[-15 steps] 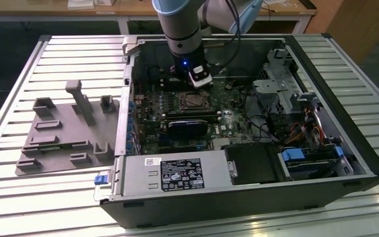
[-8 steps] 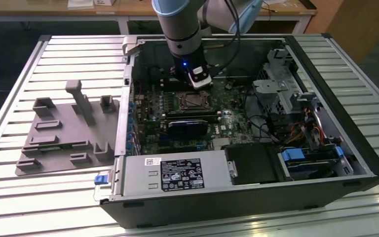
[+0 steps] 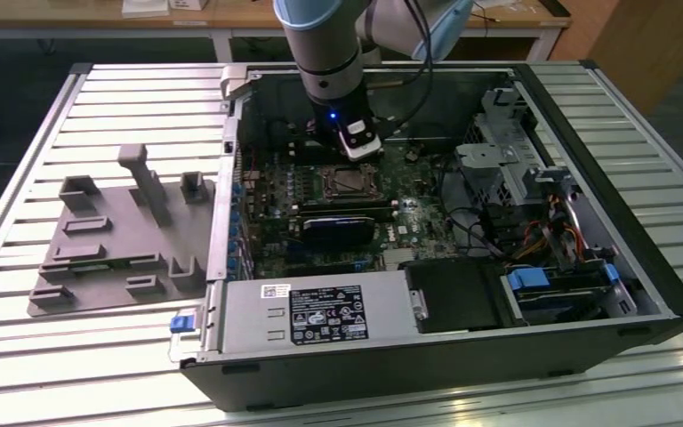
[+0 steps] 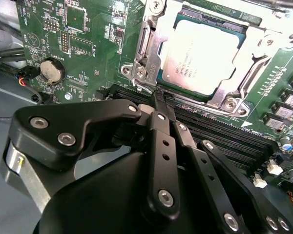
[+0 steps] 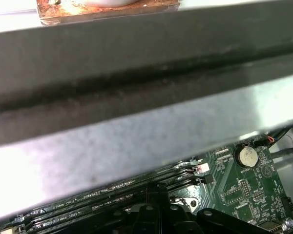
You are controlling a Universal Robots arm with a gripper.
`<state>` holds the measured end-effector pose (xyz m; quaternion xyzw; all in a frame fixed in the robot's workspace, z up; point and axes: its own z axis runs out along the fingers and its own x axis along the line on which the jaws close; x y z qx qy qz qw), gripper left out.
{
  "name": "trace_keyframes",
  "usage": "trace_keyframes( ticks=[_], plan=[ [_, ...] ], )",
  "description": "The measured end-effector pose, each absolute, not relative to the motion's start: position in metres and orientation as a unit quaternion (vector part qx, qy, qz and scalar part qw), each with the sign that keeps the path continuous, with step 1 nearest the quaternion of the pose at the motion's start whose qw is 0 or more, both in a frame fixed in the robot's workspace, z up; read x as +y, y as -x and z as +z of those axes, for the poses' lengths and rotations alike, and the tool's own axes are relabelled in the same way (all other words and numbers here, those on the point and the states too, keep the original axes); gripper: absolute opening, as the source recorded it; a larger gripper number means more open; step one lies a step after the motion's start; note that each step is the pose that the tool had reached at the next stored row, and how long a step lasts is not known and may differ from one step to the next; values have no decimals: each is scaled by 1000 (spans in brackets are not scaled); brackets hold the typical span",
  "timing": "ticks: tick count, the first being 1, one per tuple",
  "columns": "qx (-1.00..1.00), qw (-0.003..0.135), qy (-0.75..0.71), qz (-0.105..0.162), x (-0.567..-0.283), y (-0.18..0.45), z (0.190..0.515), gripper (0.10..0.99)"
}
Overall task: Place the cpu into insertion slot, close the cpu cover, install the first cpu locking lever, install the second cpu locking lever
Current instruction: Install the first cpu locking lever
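The cpu [image 4: 200,51] lies flat in the insertion slot [image 3: 344,182], its silver-grey top facing up. The cpu cover [image 4: 258,52], a thin silver frame, lies down around it, and the chip's top shows through the cut-out. My gripper [image 4: 159,98] is shut, with its black fingers [image 4: 162,141] pressed together into a narrow tip. That tip rests at the socket's corner, beside a screw [image 4: 140,73] and a thin metal locking lever [image 4: 142,45] along the socket's side. In the exterior view my gripper [image 3: 362,149] hangs just behind the socket, inside the open computer case.
Black memory slots [image 4: 219,124] run close beside the fingers. A coin battery [image 4: 52,71] sits on the green board nearby. The case wall [image 5: 136,97] looms close behind the wrist. A grey moulded fixture [image 3: 116,240] lies on the slatted table at the exterior view's left.
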<state>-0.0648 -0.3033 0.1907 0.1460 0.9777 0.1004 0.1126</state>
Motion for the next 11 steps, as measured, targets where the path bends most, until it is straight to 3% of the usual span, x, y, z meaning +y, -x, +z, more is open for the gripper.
trace_keyframes(
  ticks=[11],
  plan=[
    [978, 112, -146, 101, -303, 65, 190, 106]
  ],
)
